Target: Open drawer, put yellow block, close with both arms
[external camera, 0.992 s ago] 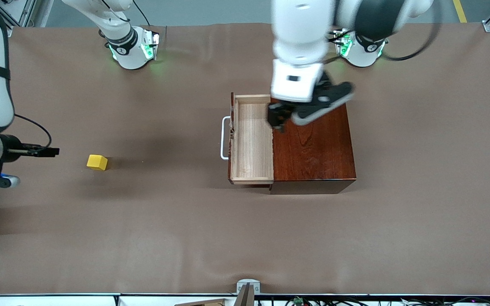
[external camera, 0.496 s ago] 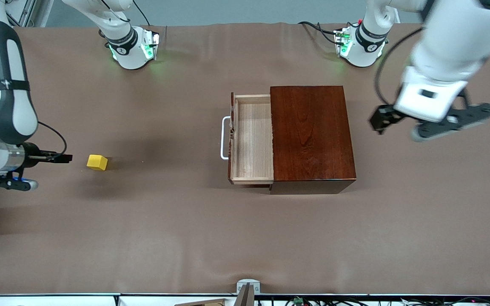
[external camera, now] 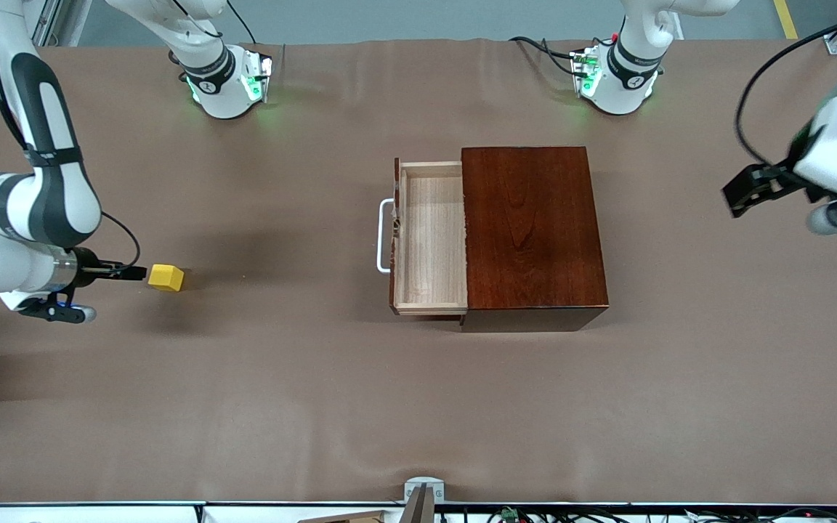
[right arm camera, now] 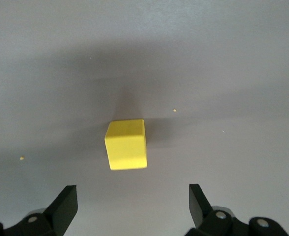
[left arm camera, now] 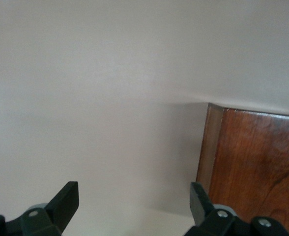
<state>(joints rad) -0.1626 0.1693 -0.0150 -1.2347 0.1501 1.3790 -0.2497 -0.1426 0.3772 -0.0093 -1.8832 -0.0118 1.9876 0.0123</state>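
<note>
Right end effector (external camera: 135, 273) hangs well above the right arm's end of the worktop (external camera: 280, 392), fingers spread wide, nothing gripped. You've got the yellow block (external camera: 166, 277) below its tips, resting flat on the worktop; tip and block don't touch. In the right wrist view the block (right arm camera: 127, 144) sits ahead of the two fingertips (right arm camera: 66, 204), roughly centred between them, one corner turned slightly. Bare worktop all round the block, with a few small crumbs (right arm camera: 174, 110) nearby.

Further along, toward the left arm's end, the drawer (external camera: 429, 240) stands pulled out of the wooden box (external camera: 531, 232), pale interior exposed, white handle (external camera: 384, 236) facing the right end effector. Wide open worktop between block and handle.

Left end effector (external camera: 742, 195) hangs in the air over bare worktop at the left arm's end, well apart from the box, fingers released and holding nothing. Its wrist view shows you a box corner (left arm camera: 211, 147) ahead of one fingertip (left arm camera: 198, 199), and plain worktop elsewhere.
</note>
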